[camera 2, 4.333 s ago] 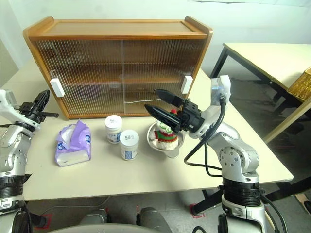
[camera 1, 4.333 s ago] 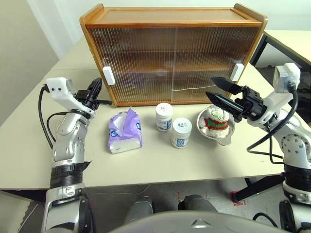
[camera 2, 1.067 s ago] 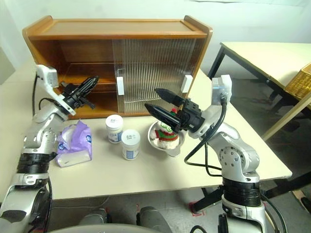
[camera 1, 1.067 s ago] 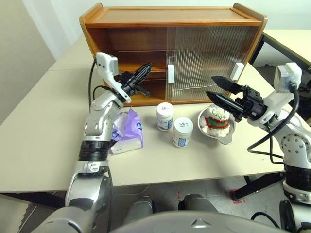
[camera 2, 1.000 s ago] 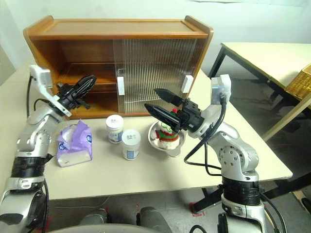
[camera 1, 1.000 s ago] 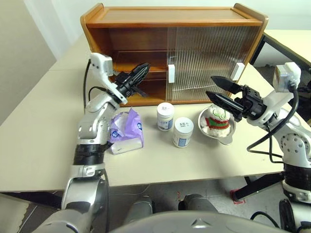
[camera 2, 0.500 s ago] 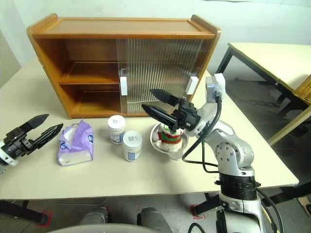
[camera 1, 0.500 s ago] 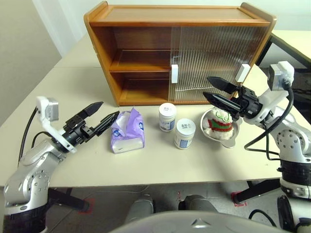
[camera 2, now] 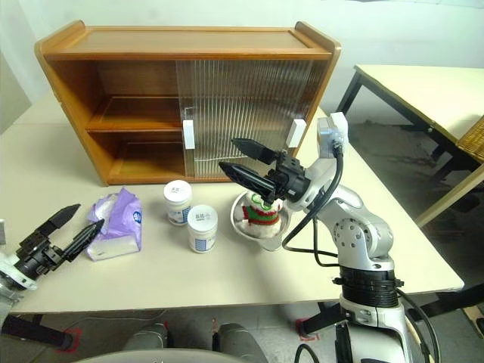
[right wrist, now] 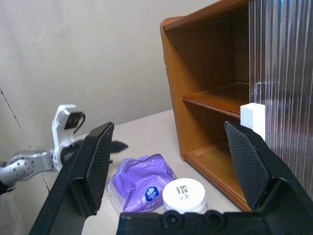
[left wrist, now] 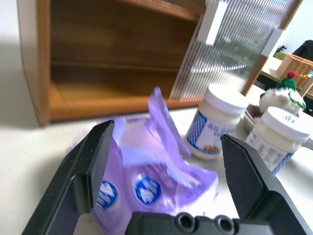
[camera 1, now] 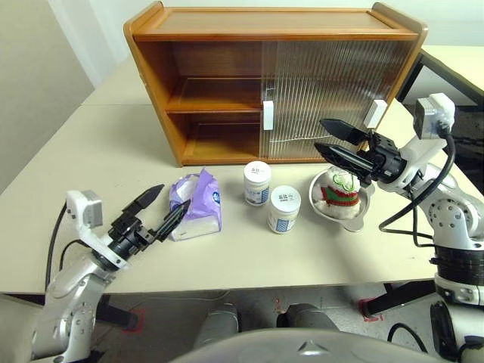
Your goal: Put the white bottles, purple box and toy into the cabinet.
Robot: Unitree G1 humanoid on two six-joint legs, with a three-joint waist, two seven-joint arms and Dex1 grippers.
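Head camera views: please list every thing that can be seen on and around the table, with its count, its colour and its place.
cabinet: one, orange-brown wood, at the back of the table; left half open, both ribbed doors on the right half.
purple box: one, lilac tissue pack, in front of the open half.
white bottles: two, white with blue labels, right of the purple box, the second nearer the table edge.
toy: one, white plush with red-green band, in a metal bowl right of the bottles.
table: one, beige, under all.
second table: one, beige, black legs, far right.
left end effector: black, open, just left of the purple box.
right end effector: black, open, above the toy.
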